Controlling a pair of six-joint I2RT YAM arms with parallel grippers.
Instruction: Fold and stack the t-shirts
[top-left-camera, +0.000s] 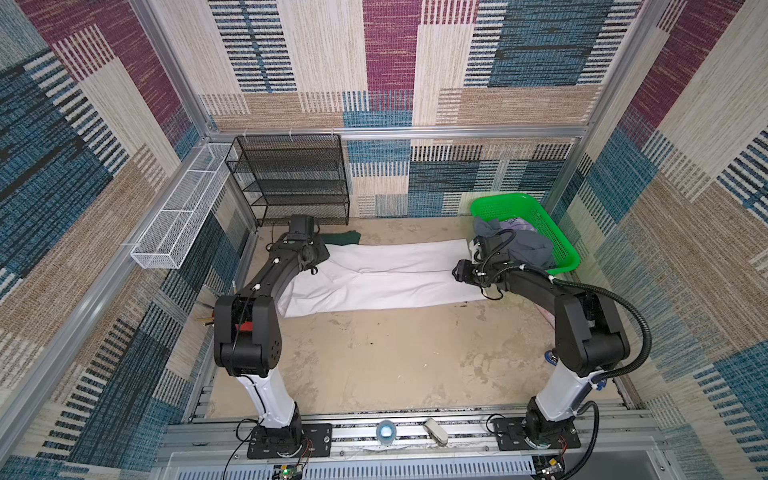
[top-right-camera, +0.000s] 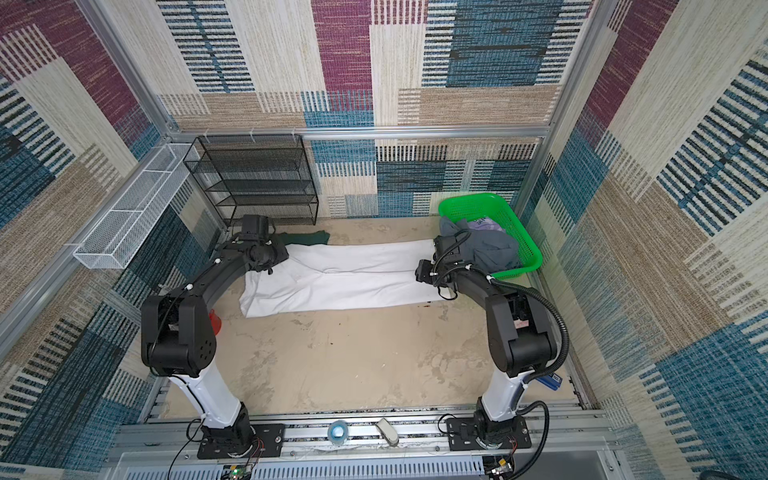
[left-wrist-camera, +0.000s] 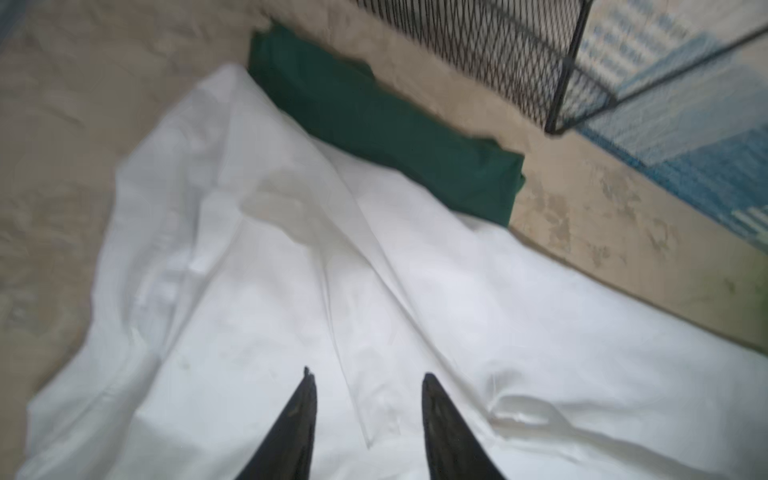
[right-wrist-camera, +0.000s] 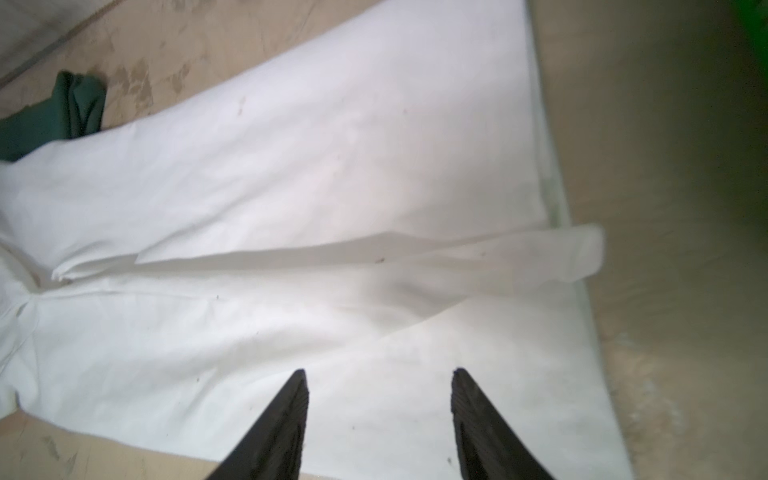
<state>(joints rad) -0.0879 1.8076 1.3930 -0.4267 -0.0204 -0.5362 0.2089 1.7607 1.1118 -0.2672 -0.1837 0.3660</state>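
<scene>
White t-shirt (top-left-camera: 382, 270) flat; left pincer (left-wrist-camera: 368, 374), right pincer (right-wrist-camera: 378, 371) released above it: wrist views only.

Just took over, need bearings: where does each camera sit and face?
Top view: high behind the robot, looking down at the white t-shirt; left arm and right arm show.
Top view: beside it, same aim, same arms; grey t-shirt in green basket.
Left wrist: past the open left gripper toward the dark green t-shirt.
Right wrist: past the open right gripper along the white t-shirt.
Shared: both wrist views show both those shirts.
</scene>
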